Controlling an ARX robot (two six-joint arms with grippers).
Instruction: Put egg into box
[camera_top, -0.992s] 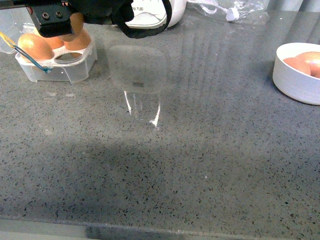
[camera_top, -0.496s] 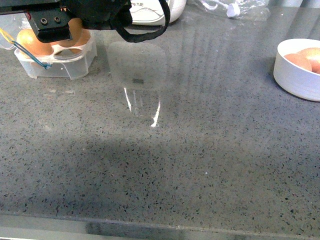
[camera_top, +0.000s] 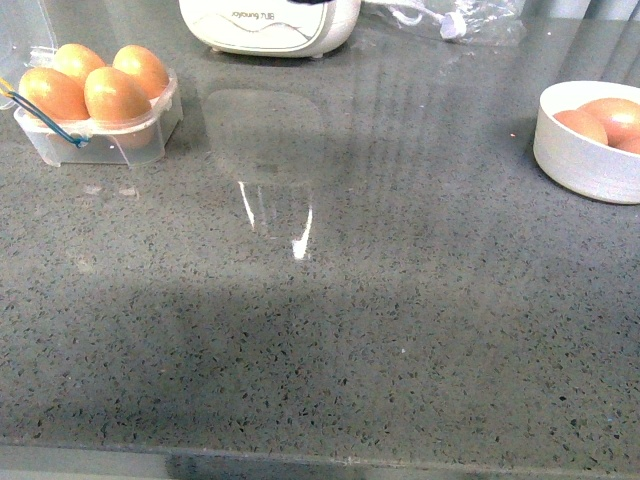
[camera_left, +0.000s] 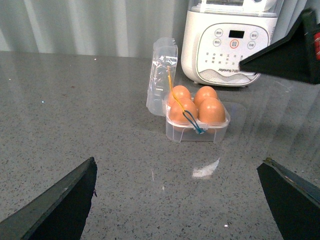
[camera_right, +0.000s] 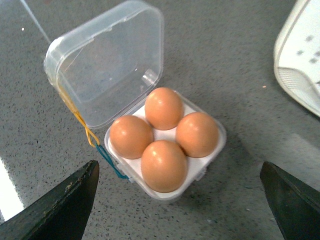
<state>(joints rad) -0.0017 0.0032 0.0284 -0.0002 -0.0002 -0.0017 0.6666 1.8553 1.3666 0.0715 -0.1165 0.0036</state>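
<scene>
The box (camera_top: 110, 145) is a clear plastic carton at the table's far left, lid open. Every cell holds an orange-brown egg (camera_top: 115, 95), and they all look alike. In the right wrist view the box (camera_right: 202, 170) lies just beyond my open, empty right gripper (camera_right: 180, 205), its eggs (camera_right: 164, 165) clear of the fingers and its lid (camera_right: 107, 65) folded back. In the left wrist view the box (camera_left: 192, 134) stands well ahead of my open, empty left gripper (camera_left: 182, 200). Neither gripper shows in the front view.
A round white bowl (camera_top: 585, 155) with more eggs sits at the right edge. A white appliance (camera_top: 270, 25) stands at the back, behind the box; it also shows in the left wrist view (camera_left: 230, 45). A dark part of the other arm (camera_left: 290, 50) hangs nearby.
The dark arm that hung over the box in the front view has moved up out of that view. The box now shows uncovered, with eggs in it.
</scene>
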